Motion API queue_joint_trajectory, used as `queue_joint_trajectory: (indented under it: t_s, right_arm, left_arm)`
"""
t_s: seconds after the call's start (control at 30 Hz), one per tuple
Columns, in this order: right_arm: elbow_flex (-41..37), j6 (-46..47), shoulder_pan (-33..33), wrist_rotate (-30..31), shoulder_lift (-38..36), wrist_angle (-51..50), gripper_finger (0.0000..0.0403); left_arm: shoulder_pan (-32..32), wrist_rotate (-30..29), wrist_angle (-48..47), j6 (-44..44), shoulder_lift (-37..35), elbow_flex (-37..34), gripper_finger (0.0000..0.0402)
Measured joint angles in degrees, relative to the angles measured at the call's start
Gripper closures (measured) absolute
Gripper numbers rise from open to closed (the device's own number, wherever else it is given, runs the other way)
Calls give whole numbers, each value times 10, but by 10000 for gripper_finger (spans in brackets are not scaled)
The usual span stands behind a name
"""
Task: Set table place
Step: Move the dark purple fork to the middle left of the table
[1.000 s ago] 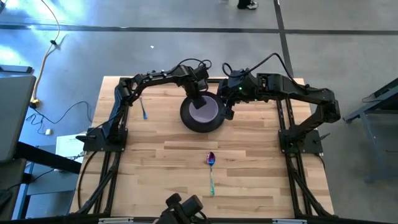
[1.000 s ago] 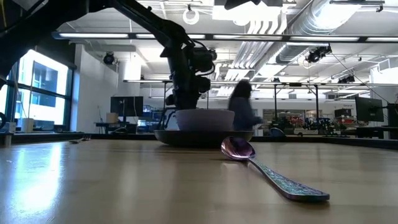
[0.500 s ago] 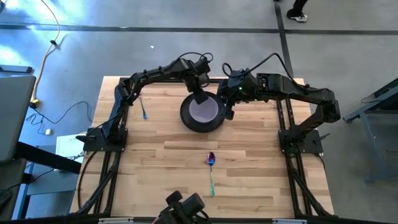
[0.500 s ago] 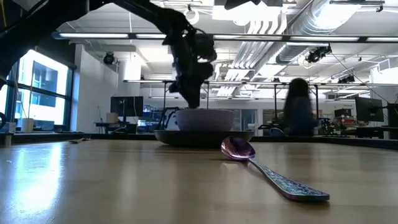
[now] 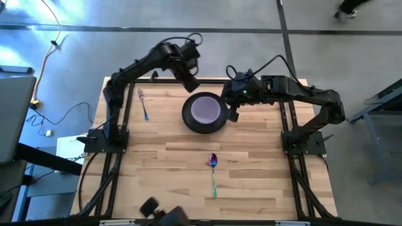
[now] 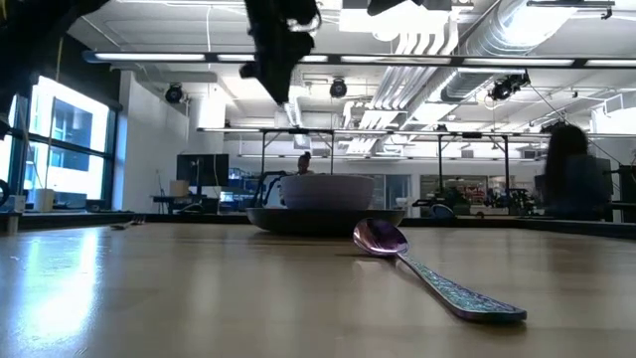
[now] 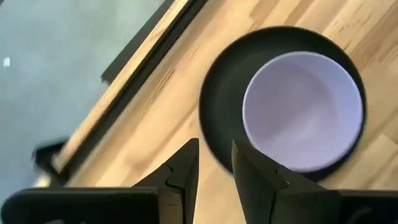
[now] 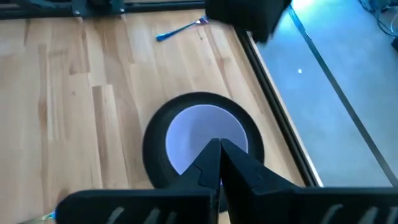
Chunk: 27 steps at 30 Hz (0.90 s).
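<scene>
Left pincer (image 5: 190, 82), slightly open, empty, above the table's (image 5: 251, 163) far edge; right pincer (image 5: 233, 115), closed, beside bowl (image 5: 206, 110) on plate (image 5: 189, 119).

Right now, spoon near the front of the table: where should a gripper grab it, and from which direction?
Grip the spoon on its teal handle, roughly mid-length, coming straight down from above. It lies flat on the table, alone, so the narrow handle suits closing the fingers across it; the purple head is wider and curved, likely slippier. Both the left gripper and right gripper sit far off, near the plate.
</scene>
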Motion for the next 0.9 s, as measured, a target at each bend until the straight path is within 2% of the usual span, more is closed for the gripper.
queue_joint_trajectory:
  t_s: [0.17, 0.33, 0.43, 0.53, 0.73, 0.9]
  right_arm:
    - [0, 7, 7, 3, -1, 10, 403]
    - [0, 6, 11, 4, -2, 19, 403]
    - [0, 6, 11, 4, -2, 18, 403]
    - [0, 6, 11, 4, -2, 17, 403]
    - [0, 6, 11, 4, -2, 20, 403]
    - [0, -5, 11, 4, -2, 23, 403]
  left_arm:
    - [0, -22, -83, -87, -48, 0, 318]
    - [-4, -46, -77, -129, -95, -23, 317]
    - [-4, -80, -79, -177, -121, -59, 316]
    - [0, -107, -79, -220, -153, -115, 316]
    - [39, -111, -80, -324, -217, -270, 316]
    - [76, -107, -57, -358, -228, -376, 316]
